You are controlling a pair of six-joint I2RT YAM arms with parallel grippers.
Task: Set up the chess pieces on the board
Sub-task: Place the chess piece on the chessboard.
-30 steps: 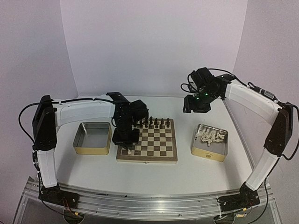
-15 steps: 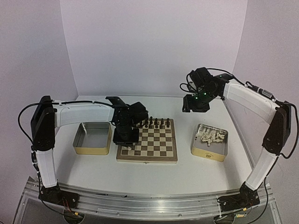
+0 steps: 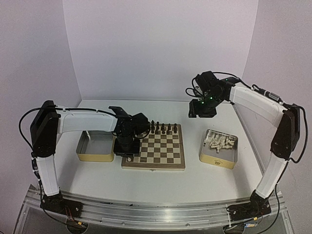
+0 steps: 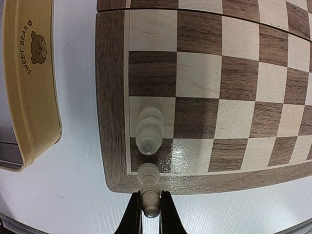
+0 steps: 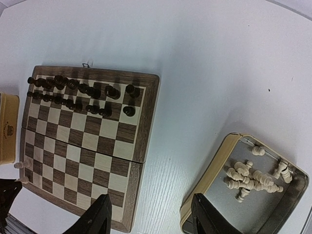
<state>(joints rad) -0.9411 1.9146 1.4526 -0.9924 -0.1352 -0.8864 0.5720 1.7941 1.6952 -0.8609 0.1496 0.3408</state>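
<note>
Reaching over the white table (image 3: 195, 185), I have both arms out around the board (image 3: 153, 167), which lies flat at the middle of the table with a metal tin on each side. The left tin (image 3: 95, 156) sits just beside the board's left rim, and the right tin (image 3: 217, 162) stands a little apart from the right rim.

My right gripper (image 5: 152, 214) hangs high above the table, near the board's far right corner. Its fingers are spread wide with nothing between them.

My left gripper (image 4: 150, 209) is low at the board's near left corner, its fingers pressed in on a cream piece (image 4: 148, 175). That piece hangs upright over the dark corner square, and I cannot tell whether its base touches the wood.

Two rows of dark pieces (image 3: 163, 128) line the far edge of the board. A loose heap of cream chess pieces (image 3: 219, 143) lies in the right tin. A second cream piece (image 4: 150, 124) stands upright on the light square of the left column, just beyond the corner square.
</note>
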